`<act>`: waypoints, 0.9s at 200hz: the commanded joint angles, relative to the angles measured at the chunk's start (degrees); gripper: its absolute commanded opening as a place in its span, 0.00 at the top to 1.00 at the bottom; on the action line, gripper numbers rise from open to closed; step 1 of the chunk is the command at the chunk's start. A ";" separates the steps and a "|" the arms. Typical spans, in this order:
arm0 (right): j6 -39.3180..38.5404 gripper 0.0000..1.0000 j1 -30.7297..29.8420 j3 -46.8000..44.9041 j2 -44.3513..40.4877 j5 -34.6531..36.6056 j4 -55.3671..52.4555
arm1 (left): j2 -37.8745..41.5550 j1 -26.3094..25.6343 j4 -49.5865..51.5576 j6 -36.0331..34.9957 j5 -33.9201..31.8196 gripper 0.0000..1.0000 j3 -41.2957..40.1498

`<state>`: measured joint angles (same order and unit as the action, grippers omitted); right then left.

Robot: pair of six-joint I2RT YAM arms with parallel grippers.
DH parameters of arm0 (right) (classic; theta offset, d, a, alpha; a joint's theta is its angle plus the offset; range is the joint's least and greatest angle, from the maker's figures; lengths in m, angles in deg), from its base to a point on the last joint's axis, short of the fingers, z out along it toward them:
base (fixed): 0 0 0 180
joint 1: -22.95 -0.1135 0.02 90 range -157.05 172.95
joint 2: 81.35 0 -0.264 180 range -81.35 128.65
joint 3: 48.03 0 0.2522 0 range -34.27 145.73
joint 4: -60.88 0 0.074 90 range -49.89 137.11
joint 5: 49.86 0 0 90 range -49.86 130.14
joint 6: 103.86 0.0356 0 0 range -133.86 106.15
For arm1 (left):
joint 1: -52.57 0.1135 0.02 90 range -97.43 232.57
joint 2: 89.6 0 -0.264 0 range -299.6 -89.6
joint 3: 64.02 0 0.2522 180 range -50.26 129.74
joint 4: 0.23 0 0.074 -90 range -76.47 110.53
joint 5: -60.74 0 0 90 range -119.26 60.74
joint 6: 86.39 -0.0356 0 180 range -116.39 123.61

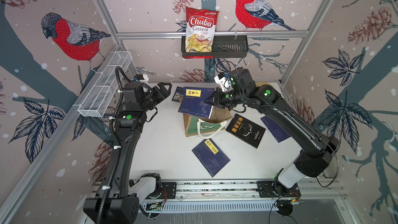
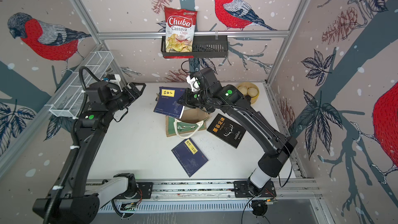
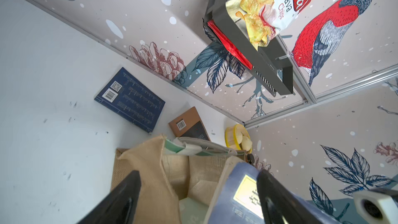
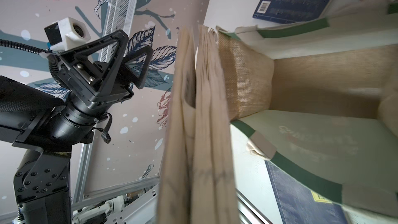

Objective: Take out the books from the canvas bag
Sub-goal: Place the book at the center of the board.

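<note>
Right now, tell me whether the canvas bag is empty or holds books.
Empty, as far as shown: the right wrist view looks into the canvas bag and shows only bare lining and jute.

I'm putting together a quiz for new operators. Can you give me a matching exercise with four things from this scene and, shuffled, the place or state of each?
1. chips bag
2. black book
3. left gripper
4. navy book above the canvas bag

A. open, holding nothing
B. clamped in the right gripper
C. standing in the black wall basket
D. flat on the table

Pairs: 1-C, 2-D, 3-A, 4-B
</note>
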<state>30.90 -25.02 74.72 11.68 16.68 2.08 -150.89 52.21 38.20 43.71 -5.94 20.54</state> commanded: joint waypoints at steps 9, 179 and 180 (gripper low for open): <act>0.32 0.94 2.23 -5.31 -1.93 -5.52 13.33 | 5.75 0.25 -1.84 0.51 12.48 0.14 -6.68; -1.75 0.94 7.89 -15.99 -5.78 -28.66 22.89 | 7.12 0.21 -52.67 29.67 40.64 0.55 -21.90; -1.81 0.94 7.89 -16.00 -5.82 -28.66 22.89 | 7.09 0.20 -52.78 29.77 40.61 0.56 -21.88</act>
<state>30.79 -17.13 59.10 5.96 -10.34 22.16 -143.51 52.38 -6.32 69.65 32.17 -2.10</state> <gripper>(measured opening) 0.115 0.490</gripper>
